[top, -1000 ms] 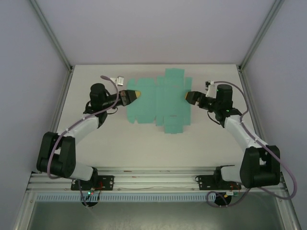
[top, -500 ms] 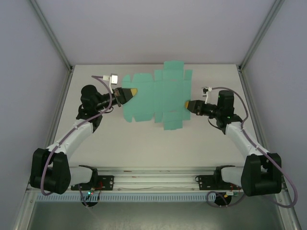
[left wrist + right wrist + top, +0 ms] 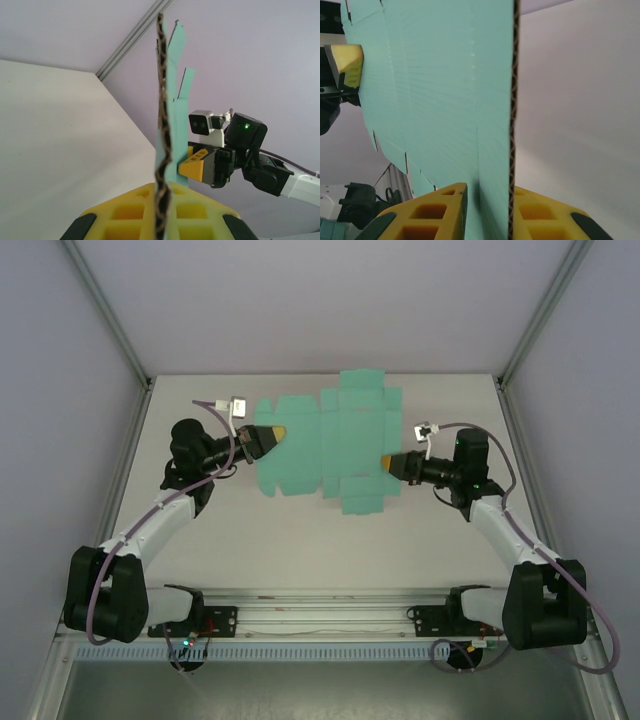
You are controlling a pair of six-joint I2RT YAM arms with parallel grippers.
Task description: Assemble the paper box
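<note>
Top external view has the paper box (image 3: 330,440), a flat teal sheet, over the far middle of the table (image 3: 250,530), left gripper (image 3: 283,430) clamped on its left edge and right gripper (image 3: 387,461) open around its right, so I'd get both grips firm and level before folding flaps

One paper box (image 3: 320,445); two tools: left tool (image 3: 281,432), right tool (image 3: 388,462).

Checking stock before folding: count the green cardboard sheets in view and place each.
1. The green sheet is over the table, left edge clamped in the left gripper, right edge straddled by the right gripper. Another could hide underneath.
</note>
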